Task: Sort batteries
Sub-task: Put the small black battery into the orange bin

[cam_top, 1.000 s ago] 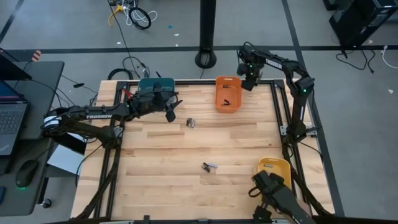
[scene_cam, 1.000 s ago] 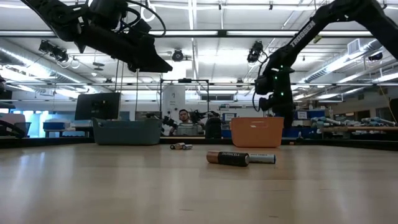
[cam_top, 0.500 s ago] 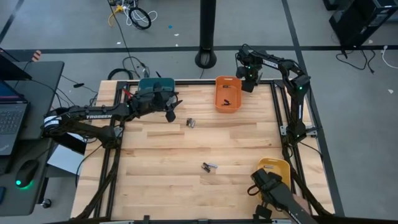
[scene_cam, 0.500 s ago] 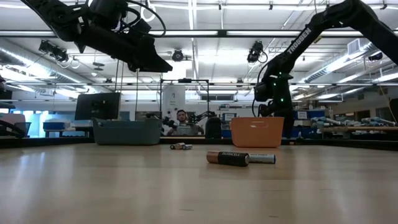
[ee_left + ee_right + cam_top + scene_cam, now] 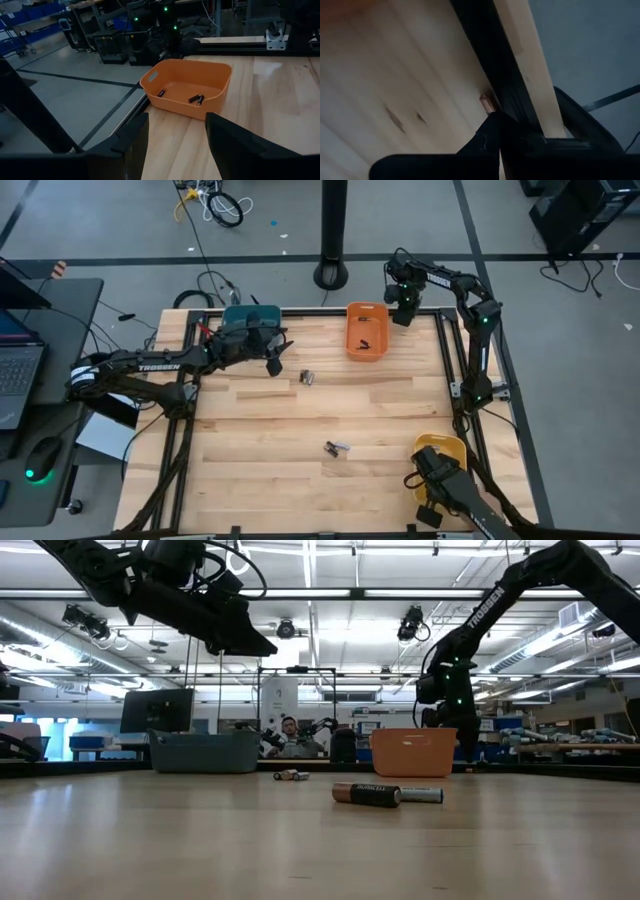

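Loose batteries lie on the wooden table: a pair [image 5: 337, 447] in the middle, which are a dark one [image 5: 366, 794] and a silvery one [image 5: 420, 795], and a smaller pair [image 5: 308, 377] farther back. More batteries [image 5: 195, 99] lie in the orange bin [image 5: 367, 330]. My left gripper [image 5: 274, 363] hangs open in front of the teal bin [image 5: 245, 320], nothing between its fingers [image 5: 135, 142]. My right gripper [image 5: 405, 307] is shut, pointing down at the table's far edge, right of the orange bin. A small copper-tipped cylinder [image 5: 487, 102] lies against the dark rail [image 5: 485, 55] just past its fingertips. My right gripper points down with its shut fingertips [image 5: 492, 122] right at the small copper-tipped cylinder's end [image 5: 486, 100] beside the rail. The fingers themselves cover the meeting place, so I cannot tell whether they touch it.
A yellow bin [image 5: 440, 448] stands at the near right, with a dark device [image 5: 445, 490] just in front of it. Dark frame rails [image 5: 445, 350] run along the table's edges. Bare wood [image 5: 250, 440] lies between the battery pairs and the near edge.
My right gripper has shifted a little toward the table's right edge and sunk slightly beside the orange bin, staying shut.
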Robot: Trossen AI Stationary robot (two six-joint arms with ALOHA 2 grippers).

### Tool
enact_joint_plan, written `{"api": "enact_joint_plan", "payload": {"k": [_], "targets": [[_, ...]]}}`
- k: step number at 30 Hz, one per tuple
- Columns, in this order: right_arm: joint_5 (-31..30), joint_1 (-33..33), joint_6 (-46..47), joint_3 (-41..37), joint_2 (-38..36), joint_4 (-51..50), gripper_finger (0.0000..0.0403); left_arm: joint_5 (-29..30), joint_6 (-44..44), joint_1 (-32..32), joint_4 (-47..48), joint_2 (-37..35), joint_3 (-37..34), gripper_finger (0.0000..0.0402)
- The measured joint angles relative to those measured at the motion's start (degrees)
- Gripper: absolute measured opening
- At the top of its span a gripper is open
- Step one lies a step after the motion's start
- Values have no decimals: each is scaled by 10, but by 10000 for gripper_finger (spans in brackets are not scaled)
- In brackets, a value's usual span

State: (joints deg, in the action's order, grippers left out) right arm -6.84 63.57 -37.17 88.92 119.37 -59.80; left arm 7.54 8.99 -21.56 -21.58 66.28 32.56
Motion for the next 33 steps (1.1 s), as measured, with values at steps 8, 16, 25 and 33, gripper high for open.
{"api": "enact_joint_plan", "payload": {"k": [8,16,25,33], "targets": [[10,0,-6,0,6,-10,9,0,0,0,0,0,0,202],[3,4,-2,-1,16,3,9,0,0,0,0,0,0,202],[9,6,-6,-2,15,7,9,0,0,0,0,0,0,202],[20,-2,-49,-15,16,-24,9,0,0,0,0,0,0,202]]}}
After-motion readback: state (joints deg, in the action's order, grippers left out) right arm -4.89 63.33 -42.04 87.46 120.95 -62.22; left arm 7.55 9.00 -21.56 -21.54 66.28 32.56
